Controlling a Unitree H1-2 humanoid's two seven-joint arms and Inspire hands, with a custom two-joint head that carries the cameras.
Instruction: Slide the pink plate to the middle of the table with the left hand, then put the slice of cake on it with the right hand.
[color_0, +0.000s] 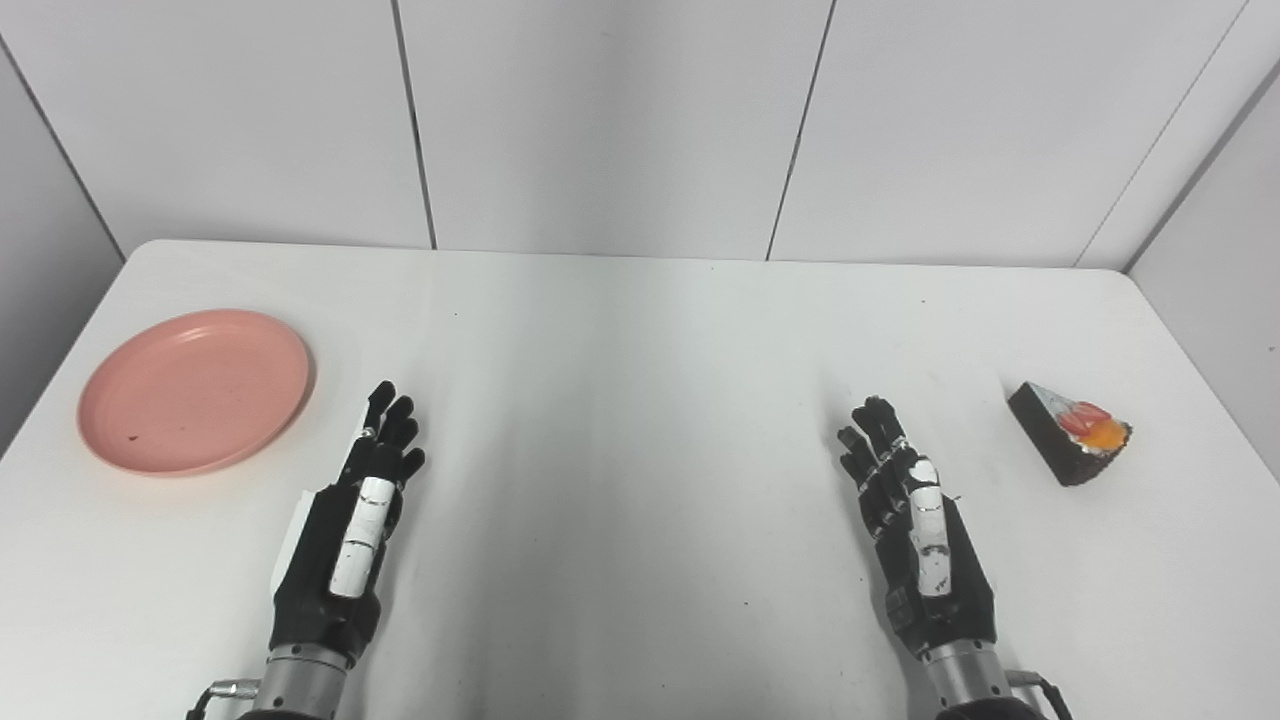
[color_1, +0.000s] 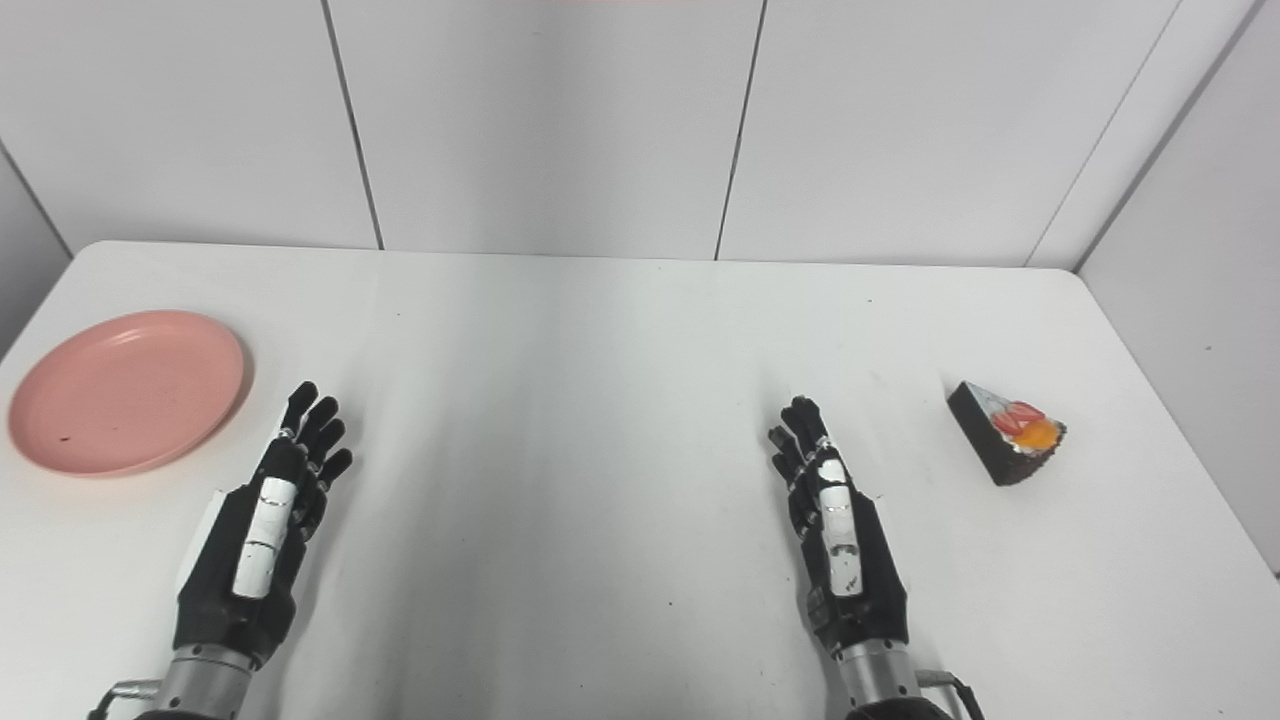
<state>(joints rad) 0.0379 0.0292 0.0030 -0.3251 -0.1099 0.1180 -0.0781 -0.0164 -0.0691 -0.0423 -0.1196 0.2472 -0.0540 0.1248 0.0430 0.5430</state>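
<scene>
Left hand (color_0: 355, 520): fingers (color_0: 392, 420) stretched out and slightly spread, pointing away toward the far wall, holding nothing, touching no object. Whether the hand rests on the tabletop or hovers just above it, can't tell. Right hand (color_0: 915, 520): same pose, fingers (color_0: 872, 430) extended, close together, empty, pointing to the far edge and angled a bit inward. Both arms come in from the near edge, well apart from each other.

Pink plate (color_0: 195, 390): lying flat, near the left edge of the table, just beyond and to the left of the left hand, close to the fingertips but not touching. Empty apart from a small dark speck on its near-left part.

Slice of cake (color_0: 1070, 432): on the right side of the table, to the right of the right hand, apart from it. Dark wedge with red and orange topping; narrow tip points to the far left, wide end to the near right, so the long axis runs diagonally.

Table (color_0: 640, 400): white, smooth, rounded far corners. Behind and around it, pale grey wall panels (color_0: 600, 120) with dark vertical seams.
</scene>
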